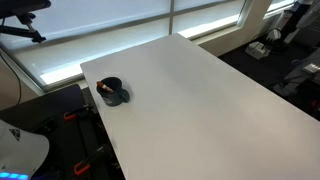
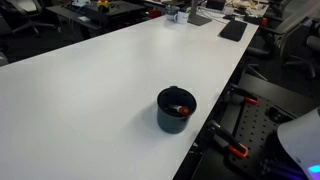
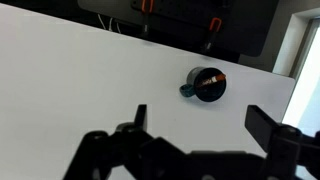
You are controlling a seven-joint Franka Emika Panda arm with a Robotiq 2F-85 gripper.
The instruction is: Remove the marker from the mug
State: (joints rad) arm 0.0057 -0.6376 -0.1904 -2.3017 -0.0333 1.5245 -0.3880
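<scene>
Looking down on the white worktop [image 3: 70,80], the fingers [image 3: 139,117] are spread wide with nothing between them, well apart from the target. The mug [image 3: 207,84] stands upright near the worktop's edge, with its stubby handle poking out to one side in the wrist view. The marker [image 3: 214,79] is inside it, leaning on the inner wall. Its orange-red end sits up by the rim, and both exterior views show that colour inside the mug too.

The step in hand looks like the approach. To do it well, centre over the mug's mouth and turn the wrist so the fingers straddle the marker's thin body. Descend without clipping the rim, pinch the raised end, then lift straight up so the mug neither tips nor drags.
</scene>
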